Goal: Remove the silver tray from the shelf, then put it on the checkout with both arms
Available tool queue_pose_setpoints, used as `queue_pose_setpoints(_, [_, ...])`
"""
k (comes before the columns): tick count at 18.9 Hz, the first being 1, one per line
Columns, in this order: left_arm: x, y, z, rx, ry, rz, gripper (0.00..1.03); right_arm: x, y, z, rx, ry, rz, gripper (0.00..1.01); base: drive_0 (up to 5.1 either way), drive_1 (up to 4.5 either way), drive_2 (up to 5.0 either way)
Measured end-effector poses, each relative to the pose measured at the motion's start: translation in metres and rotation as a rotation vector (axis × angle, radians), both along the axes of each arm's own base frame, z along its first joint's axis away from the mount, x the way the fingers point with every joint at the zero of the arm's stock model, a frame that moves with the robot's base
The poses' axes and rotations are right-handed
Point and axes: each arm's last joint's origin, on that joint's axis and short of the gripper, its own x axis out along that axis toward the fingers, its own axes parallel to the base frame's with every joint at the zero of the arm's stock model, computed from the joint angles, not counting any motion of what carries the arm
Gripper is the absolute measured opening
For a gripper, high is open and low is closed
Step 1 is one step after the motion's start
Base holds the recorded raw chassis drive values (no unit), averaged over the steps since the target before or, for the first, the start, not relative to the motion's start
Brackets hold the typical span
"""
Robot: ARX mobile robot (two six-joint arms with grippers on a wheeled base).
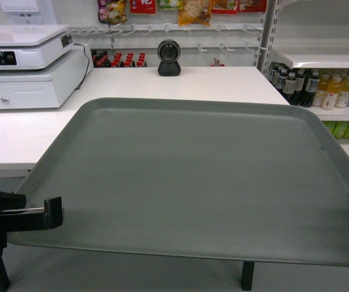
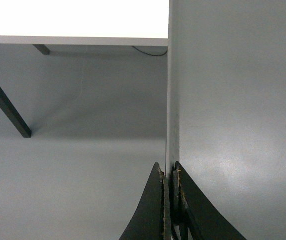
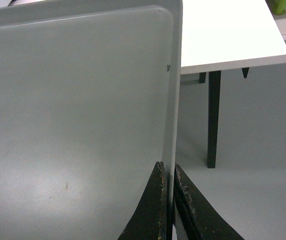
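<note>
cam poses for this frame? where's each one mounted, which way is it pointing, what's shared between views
Head: on the robot, facing forward and down over the silver tray toward the checkout; left gripper shows at the tray's left rim.
Left wrist: on the left arm, looking along the tray's edge; its fingers pinch the rim.
Right wrist: on the right arm, along the opposite edge; its fingers pinch it.
Shared: tray and checkout in all three.

Head view: looks forward and down across the tray (image 1: 192, 182) to the bench (image 1: 180, 82). Wrist views: close behind each hand, sighting along opposite tray edges; all three share tray and bench.
</note>
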Motion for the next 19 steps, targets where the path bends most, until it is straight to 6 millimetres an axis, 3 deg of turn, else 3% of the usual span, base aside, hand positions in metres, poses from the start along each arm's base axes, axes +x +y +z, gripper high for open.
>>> queue_pose_setpoints(19, [0.0000,0.0000,0.0001,0.000,-0.001,0.000,0.03,0.0000,0.0000,-0.0001,0.000,0.001,0.000,0.03,0.0,4.25,-4.3])
